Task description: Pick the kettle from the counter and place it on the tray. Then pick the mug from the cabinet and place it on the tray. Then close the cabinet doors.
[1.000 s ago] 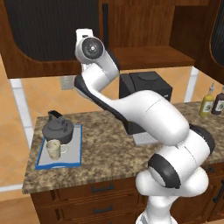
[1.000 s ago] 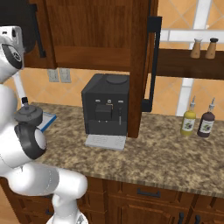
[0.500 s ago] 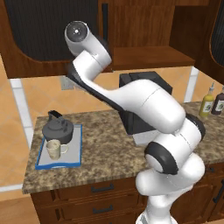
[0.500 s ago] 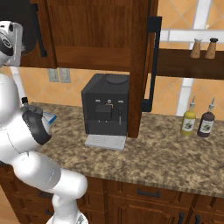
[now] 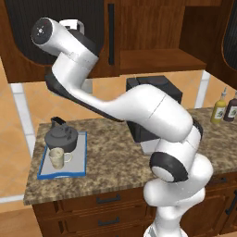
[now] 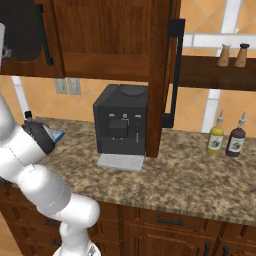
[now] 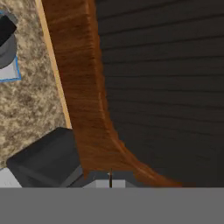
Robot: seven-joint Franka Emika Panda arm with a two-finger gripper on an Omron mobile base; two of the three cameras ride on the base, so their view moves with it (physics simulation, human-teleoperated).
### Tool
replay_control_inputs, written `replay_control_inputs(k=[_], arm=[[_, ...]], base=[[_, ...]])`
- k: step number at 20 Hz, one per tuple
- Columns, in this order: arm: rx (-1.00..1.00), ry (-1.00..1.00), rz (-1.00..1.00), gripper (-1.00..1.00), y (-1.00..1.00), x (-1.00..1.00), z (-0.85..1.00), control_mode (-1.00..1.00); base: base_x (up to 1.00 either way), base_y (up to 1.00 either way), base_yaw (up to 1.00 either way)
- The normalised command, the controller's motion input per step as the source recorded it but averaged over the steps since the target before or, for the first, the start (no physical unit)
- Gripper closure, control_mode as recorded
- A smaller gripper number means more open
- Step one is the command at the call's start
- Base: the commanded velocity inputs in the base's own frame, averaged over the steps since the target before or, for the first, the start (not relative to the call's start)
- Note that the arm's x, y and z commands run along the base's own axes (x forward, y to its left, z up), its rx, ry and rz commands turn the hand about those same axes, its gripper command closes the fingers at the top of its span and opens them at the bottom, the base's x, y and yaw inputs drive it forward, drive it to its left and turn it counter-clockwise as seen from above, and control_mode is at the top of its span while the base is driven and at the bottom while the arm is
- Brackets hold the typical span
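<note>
The dark grey kettle (image 5: 60, 137) and the cream mug (image 5: 58, 158) both stand on the blue-rimmed tray (image 5: 77, 163) at the left end of the granite counter (image 5: 115, 155). My arm reaches up to the left cabinet door (image 5: 28, 41), and the hand (image 5: 74, 24) sits close against its black ribbed panel, fingers hidden behind the arm. In the hand view that door's wood frame (image 7: 83, 96) and ribbed panel (image 7: 166, 87) are very near, with the kettle (image 7: 5, 41) far below. The right cabinet door (image 6: 161, 75) stands open, edge-on. The cabinet shelf (image 6: 107, 65) is bare.
A black coffee machine (image 6: 122, 125) stands under the cabinet, mid-counter. Two bottles (image 6: 216, 139) stand at the right, and shakers (image 6: 227, 55) sit on a side shelf. Bar handles mark the left door (image 5: 111, 34) and the right door (image 6: 175, 70).
The arm's upper joint has swung left and a little up along the left door. Kettle, mug and tray have not moved.
</note>
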Motion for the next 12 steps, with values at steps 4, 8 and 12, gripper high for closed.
replay_control_inputs(k=[4, 8, 12], arm=[[0.00, -0.27, 0.01, 1.00, -0.89, -0.86, -0.34, -1.00], [0.01, -0.13, 0.02, 1.00, -1.00, -1.00, 0.00, -1.00], [0.04, -0.03, 0.07, 1.00, -1.00, -1.00, 0.00, -1.00]], base=[[0.00, 0.00, 0.00], [0.00, 0.00, 0.00], [0.00, 0.00, 0.00]])
